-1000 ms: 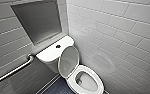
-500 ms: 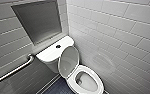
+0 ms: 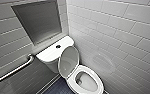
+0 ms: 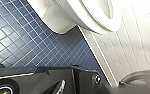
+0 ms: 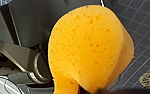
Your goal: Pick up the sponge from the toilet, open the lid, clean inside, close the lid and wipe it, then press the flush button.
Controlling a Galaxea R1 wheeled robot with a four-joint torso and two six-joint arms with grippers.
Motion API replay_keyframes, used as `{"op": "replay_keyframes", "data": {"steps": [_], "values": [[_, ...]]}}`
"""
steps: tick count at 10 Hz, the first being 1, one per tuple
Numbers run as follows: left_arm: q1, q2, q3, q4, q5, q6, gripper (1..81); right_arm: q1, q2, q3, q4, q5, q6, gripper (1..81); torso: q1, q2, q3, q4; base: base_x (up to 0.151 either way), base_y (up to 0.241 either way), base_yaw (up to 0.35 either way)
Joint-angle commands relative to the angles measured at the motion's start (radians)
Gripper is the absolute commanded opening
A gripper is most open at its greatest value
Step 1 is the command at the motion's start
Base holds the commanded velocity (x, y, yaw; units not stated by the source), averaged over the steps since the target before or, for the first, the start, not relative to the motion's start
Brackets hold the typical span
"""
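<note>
Nothing has shifted since the earlier frames. A white-tiled wall runs along the right of the toilet, whose lid stands raised in front of the tank, with the seat down. A grab bar crosses the left wall. The left wrist view adds the blue mosaic floor beneath the bowl. The right wrist view has the orange-yellow sponge, pinched in the right gripper. The flush button sits mid-tank. I cannot tell the left gripper's state.
</note>
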Motion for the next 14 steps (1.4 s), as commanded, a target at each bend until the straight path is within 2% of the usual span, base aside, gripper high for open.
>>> {"op": "replay_keyframes", "data": {"steps": [1, 3, 4, 6, 11, 14], "values": [[-0.186, 0.011, -0.073, -0.005, 0.057, -0.174, 81.1, -0.042, -0.096, 0.171, -0.01, 0.054, -0.007, 1.0, 0.0, 0.0, 0.0, 0.0, 0.0, 0.0, 0.0], [-0.28, 0.017, -0.123, -0.003, 0.051, -0.363, 81.1, -0.034, -0.139, 0.26, -0.024, 0.082, -0.004, 1.0, 0.0, 0.0, 0.0, 0.0, 0.0, 0.0, 0.0], [-0.321, 0.016, -0.149, -0.003, 0.05, -0.461, 81.1, -0.022, -0.14, 0.26, -0.016, 0.079, 0.007, 1.0, 0.0, 0.0, 0.0, 0.0, 0.0, 0.0, 0.0], [-0.389, 0.009, -0.201, -0.003, 0.051, -0.604, 81.1, -0.033, -0.137, 0.261, -0.022, 0.075, 0.005, 1.0, 0.0, 0.0, 0.0, 0.0, 0.0, 0.0, 0.0], [-0.533, 0.029, -0.292, -0.003, 0.053, -0.822, 81.1, -0.077, -0.17, 0.306, -0.024, 0.131, 0.002, 1.0, 0.0, 0.0, 0.0, 0.0, 0.0, 0.0, 0.0], [-0.59, 0.085, -0.357, -0.005, 0.059, -0.848, 81.1, -0.085, -0.173, 0.324, -0.025, 0.131, 0.004, 1.0, 0.0, 0.0, 0.0, 0.0, 0.0, 0.0, 0.0]]}}
